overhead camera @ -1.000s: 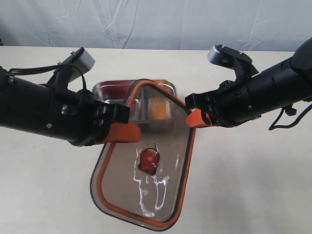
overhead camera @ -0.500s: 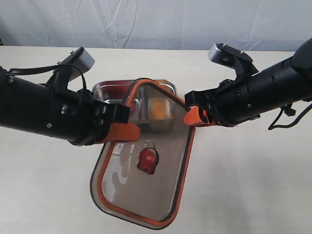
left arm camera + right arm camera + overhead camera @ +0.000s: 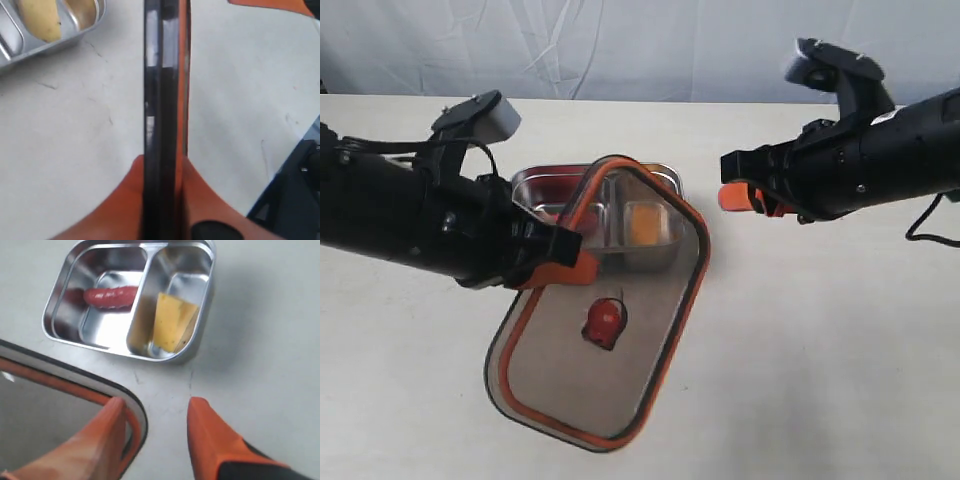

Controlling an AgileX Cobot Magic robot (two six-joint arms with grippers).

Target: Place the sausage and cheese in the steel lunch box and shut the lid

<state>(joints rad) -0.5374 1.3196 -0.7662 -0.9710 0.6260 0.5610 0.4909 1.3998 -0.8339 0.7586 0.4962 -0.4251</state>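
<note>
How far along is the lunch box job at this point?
Done: the sausage lies in the larger compartment of the lunch box and the cheese in the smaller. In hand: the left gripper clamps the lid by its edge, tilted and not seated on the box; the right gripper is open, off the lid. Left: set the lid on the box and close it.

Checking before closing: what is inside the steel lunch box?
The sausage lies in the larger compartment, the cheese in the smaller. In the exterior view the tilted lid covers part of the steel lunch box.
</note>
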